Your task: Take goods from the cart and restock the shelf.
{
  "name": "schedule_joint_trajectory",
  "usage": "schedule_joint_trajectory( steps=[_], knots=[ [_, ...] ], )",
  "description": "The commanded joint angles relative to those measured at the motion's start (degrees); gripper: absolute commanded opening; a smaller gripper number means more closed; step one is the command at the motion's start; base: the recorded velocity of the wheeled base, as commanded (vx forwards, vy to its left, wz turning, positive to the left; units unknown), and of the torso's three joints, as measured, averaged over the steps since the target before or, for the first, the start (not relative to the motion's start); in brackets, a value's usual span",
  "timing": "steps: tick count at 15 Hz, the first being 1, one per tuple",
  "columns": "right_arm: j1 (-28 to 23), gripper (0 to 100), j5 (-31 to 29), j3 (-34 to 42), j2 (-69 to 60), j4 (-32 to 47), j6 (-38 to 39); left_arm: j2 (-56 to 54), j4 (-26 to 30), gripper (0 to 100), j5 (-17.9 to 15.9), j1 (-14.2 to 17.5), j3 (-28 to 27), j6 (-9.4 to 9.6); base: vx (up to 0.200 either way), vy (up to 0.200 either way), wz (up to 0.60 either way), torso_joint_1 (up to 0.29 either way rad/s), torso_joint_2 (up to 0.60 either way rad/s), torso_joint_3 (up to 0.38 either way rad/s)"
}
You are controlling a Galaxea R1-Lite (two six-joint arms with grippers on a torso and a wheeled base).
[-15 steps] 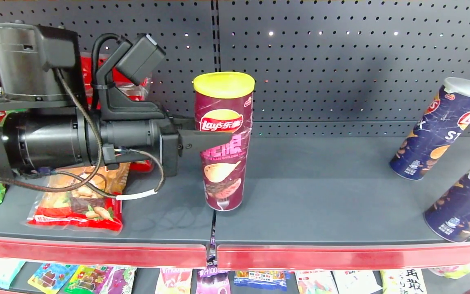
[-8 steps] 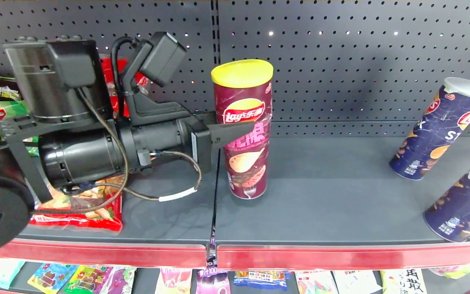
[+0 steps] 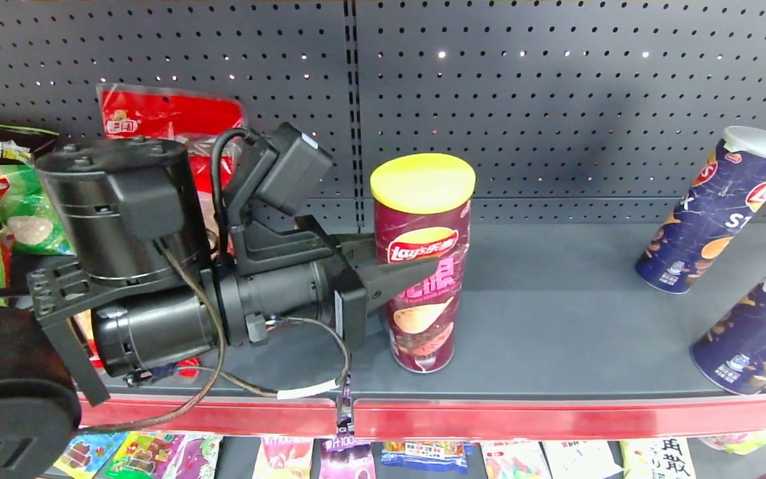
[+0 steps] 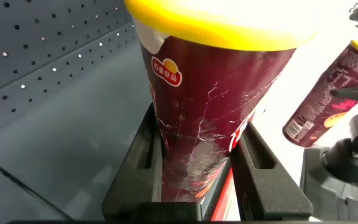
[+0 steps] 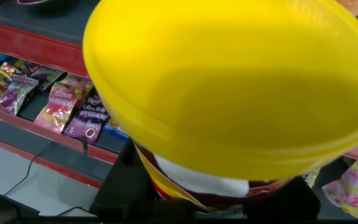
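One maroon chip can upright at shelf front, by red lip | left gripper clamped on its middle | right gripper grasping second can | step: placing | next: unclench, retreat without tipping it

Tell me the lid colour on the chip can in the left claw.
Yellow lid on the maroon chip can, clearest in the head view.

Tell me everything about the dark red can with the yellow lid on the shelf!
The can is a tall round tube, dark red with chip pictures, and looks like glossy cardboard. A flat yellow plastic lid closes its top. It stands upright near the front of the grey shelf. The left hand squeezes its middle between two black fingers. Nothing else touches it.
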Motion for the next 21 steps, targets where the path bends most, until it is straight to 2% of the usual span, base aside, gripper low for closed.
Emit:
schedule_joint_trajectory(
  steps=[1,2,14,18,21],
  knots=[
    [0.0,0,0.01,0.18,0.08,0.01,-0.04,0.02,-0.07,0,-0.01,-0.08,1.26,0.91,0.0,0.0,0.0,0.0,0.0,0.0],
    [0.0,0,0.01,0.44,0.08,0.01,-0.04,0.11,-0.15,0,-0.01,0.0,1.96,1.34,0.0,0.0,0.0,0.0,0.0,0.0],
    [0.0,0,0.01,0.97,0.08,0.01,-0.04,-0.42,-0.07,0,0.6,0.36,3.02,1.08,0.0,0.0,0.0,0.0,0.0,0.0],
    [0.0,0,0.01,0.97,0.17,0.01,-0.04,-1.65,-0.15,0,0.6,0.36,6.18,1.17,0.0,0.0,0.0,0.0,0.0,0.0],
    [0.0,0,0.09,0.88,0.26,0.01,-0.04,-2.09,-0.07,0,0.6,0.36,5.74,1.08,0.0,0.0,0.0,0.0,0.0,0.0]
  ],
)
